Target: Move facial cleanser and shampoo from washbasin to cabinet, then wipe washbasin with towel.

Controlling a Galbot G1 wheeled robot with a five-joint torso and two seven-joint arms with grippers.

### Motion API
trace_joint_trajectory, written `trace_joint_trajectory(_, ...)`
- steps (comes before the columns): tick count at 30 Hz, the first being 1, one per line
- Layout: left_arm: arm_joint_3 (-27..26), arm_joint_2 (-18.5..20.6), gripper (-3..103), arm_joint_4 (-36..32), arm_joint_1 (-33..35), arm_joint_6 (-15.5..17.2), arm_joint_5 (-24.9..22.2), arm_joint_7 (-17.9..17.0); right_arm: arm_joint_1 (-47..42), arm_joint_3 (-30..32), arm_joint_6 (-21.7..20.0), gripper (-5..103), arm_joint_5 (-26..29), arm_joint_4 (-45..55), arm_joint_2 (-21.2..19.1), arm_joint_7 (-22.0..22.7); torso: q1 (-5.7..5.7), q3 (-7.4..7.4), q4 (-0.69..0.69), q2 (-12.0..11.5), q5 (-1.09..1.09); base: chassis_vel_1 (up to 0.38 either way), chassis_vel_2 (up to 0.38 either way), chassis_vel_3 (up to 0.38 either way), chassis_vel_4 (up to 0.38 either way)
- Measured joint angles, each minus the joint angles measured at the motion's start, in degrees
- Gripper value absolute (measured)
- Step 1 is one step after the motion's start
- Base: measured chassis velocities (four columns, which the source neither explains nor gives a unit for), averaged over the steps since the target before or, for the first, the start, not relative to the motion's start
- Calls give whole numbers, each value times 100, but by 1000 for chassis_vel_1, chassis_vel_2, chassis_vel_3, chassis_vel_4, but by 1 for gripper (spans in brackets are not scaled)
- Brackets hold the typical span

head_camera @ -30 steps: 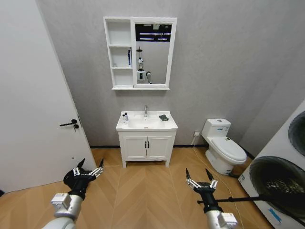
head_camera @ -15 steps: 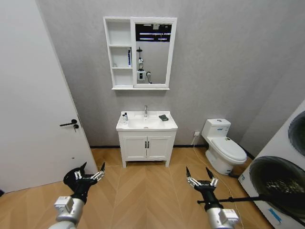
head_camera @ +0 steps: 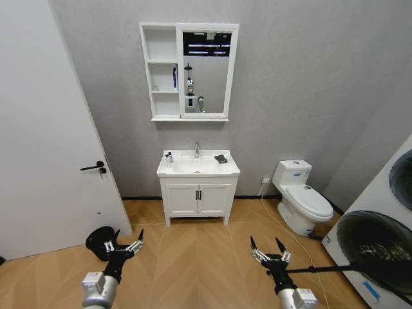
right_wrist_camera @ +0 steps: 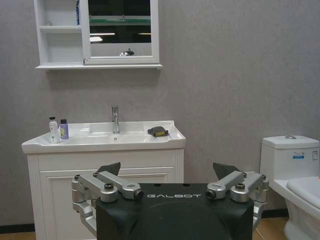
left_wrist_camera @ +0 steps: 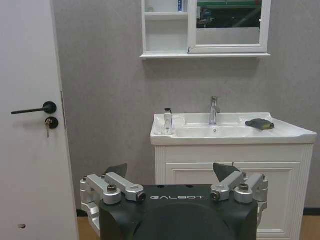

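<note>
Towel (head_camera: pixel 221 158) on washbasin (head_camera: pixel 198 170), well beyond fingers (head_camera: pixel 138 243)

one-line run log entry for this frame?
phase: approach | left gripper: open, high over floor | right gripper: open, high over floor | bottles, towel: on washbasin | cabinet: ahead on wall

Galbot arms in silver and black

Each claw, left claw (head_camera: pixel 122 244) and right claw (head_camera: pixel 269 248), has dark pointed tips on silver screwed linkages, a black housing lettered GALBOT, and silver wrist segments behind.
</note>
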Motion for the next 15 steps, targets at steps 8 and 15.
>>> trace_joint_trajectory(8, -13, 44, 97, -130, -9, 12, -7, 0, -72, 55, -296, 100, 268, 569, -129, 60, -1, 0, -1, 0, -2, -107, 104, 96, -103)
trace_joint_trajectory(15, -23, 59, 97, -192, -30, 35, -8, -1, 185, 82, -451, 100, 320, 642, -202, 118, 3, 1, 1, -1, 1, -200, 207, 190, -203)
